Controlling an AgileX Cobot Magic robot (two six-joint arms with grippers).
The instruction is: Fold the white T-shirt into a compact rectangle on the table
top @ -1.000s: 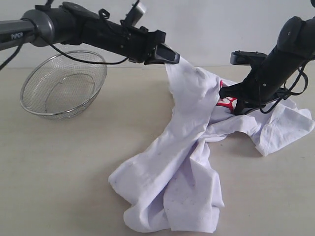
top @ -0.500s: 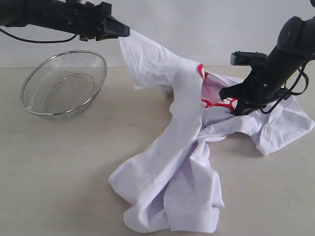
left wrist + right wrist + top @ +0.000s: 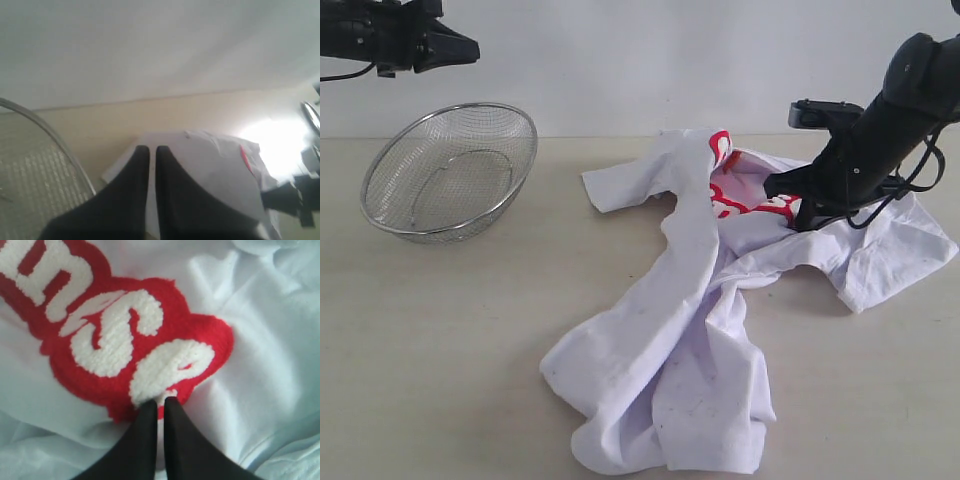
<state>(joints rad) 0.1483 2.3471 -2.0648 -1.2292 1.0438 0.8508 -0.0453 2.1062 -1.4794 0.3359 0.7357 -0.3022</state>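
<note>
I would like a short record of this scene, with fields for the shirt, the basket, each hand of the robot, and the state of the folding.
shirt: white short-sleeved T-shirt, crumpled and unfolded on the pale beige table; red lettering partly visible
basket: round wire-mesh metal basket, tilted, apart from the shirt
left hand: shut, holding nothing, raised in the air near the basket
right hand: shut, tips on the red lettering; whether cloth is pinched is unclear
folding: not yet done

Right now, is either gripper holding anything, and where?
Right gripper pinches the shirt at the edge of its red lettering; left gripper holds nothing.
</note>
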